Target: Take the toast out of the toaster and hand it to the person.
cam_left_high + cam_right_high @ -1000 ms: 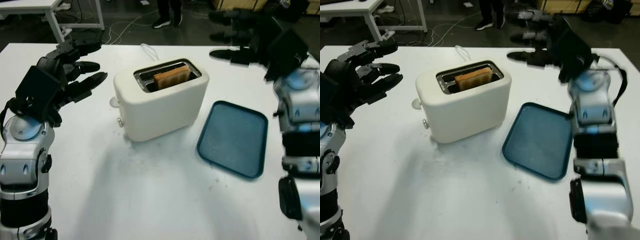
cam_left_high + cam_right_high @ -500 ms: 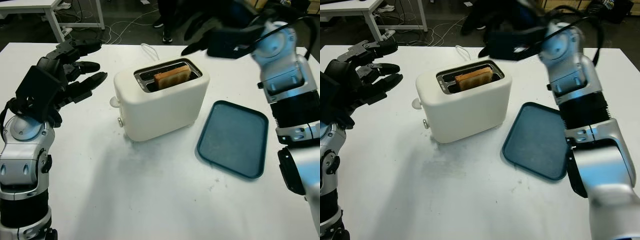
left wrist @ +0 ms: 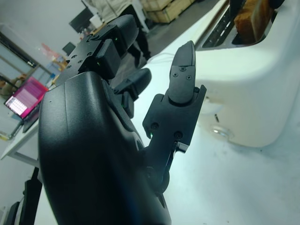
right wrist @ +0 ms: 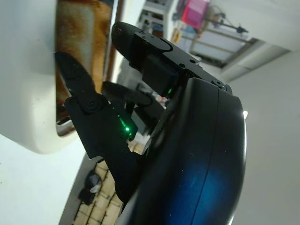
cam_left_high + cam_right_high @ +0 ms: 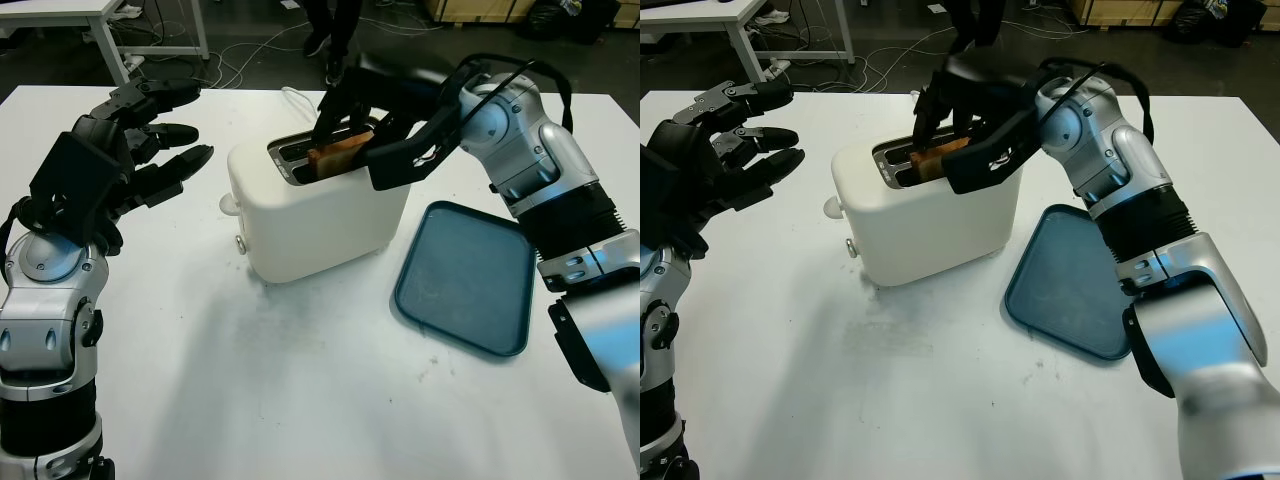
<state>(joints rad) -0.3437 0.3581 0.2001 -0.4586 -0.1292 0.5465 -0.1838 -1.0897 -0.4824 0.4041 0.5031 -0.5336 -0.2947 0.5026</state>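
Left eye view puts your right hand (image 5: 352,108) directly over the white toaster (image 5: 318,208), its black fingers (image 5: 335,100) reaching down around the top edge of the toast (image 5: 340,153). You can see that slice standing upright in the slot, its upper part poking above the rim. Your right wrist view shows one finger (image 4: 79,89) lying against the toast's browned face (image 4: 79,33) and another finger on the far side, but you cannot tell from these pictures whether the fingers are actually pinching the slice or just bracketing it. Your left hand (image 5: 130,150) hangs above the white table (image 5: 300,390) to the left of the toaster, well apart from it, holding nothing, with the palm turned toward the toaster's side. You have a dark blue tray (image 5: 465,275) lying flat on the table just to the right of the toaster. Beyond the table's far edge you can make out a person's legs and shoes (image 5: 336,66) on the floor.
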